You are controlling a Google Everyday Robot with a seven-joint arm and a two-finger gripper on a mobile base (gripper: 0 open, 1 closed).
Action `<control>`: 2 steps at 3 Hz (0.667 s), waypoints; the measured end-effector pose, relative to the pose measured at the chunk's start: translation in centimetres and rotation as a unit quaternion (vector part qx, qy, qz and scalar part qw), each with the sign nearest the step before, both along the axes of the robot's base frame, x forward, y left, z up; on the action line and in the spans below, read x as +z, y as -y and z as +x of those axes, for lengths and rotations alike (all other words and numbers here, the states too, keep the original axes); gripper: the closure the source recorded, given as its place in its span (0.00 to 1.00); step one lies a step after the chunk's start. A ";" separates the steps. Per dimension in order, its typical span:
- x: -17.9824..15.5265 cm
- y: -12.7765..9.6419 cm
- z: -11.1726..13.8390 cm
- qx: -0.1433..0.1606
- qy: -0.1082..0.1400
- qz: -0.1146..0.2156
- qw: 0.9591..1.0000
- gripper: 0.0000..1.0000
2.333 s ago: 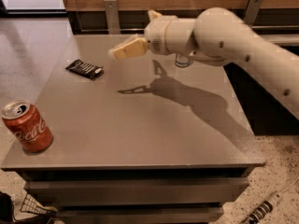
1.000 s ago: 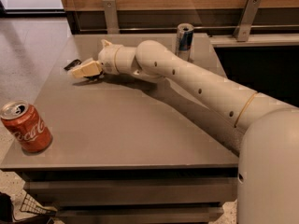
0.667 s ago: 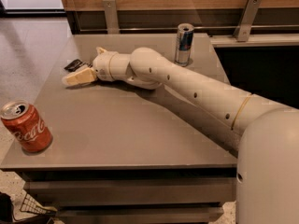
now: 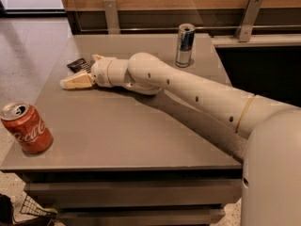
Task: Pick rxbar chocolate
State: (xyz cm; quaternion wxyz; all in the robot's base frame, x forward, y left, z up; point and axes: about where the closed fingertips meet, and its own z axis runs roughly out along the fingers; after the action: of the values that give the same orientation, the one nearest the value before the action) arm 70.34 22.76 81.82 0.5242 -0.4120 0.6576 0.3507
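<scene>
The end effector (image 4: pixel 81 73) now sits low at the upper left of the frame, right at the bench (image 4: pixel 141 140) surface. A couple of seconds ago it hung above the middle of the top, well apart from its target. Since then the arm (image 4: pixel 197 95) has swung left and dropped, so that it now stretches across the frame from the lower right. The rxbar chocolate (image 4: pixel 77 65), a flat dark wrapper, lies in the same place near the bench's far left edge. It is partly hidden behind the wrist. The fingers look spread apart: one tan finger (image 4: pixel 75 81) lies in front of the bar and what seems to be the other peeks out behind it. From this angle I cannot be sure the second one is clear of the wrapper. For the task, this means the approach looks nearly finished and the bar is not yet gripped or lifted. What remains is probably the closing, which needs the lower finger to get under or against a thin, slippery packet without nudging it off the edge. The red cola can (image 4: pixel 27 128) at lower left and the slim can (image 4: pixel 185 44) at upper centre (both upright) stand well apart from the action.
</scene>
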 end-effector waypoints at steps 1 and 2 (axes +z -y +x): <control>0.2 0.0 0.0 0.000 0.000 0.000 1.000 0.38; 0.2 -0.3 -0.1 0.002 0.000 0.000 1.000 0.61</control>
State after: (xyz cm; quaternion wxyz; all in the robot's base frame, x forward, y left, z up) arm 70.23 23.02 82.03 0.5233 -0.4132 0.6569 0.3520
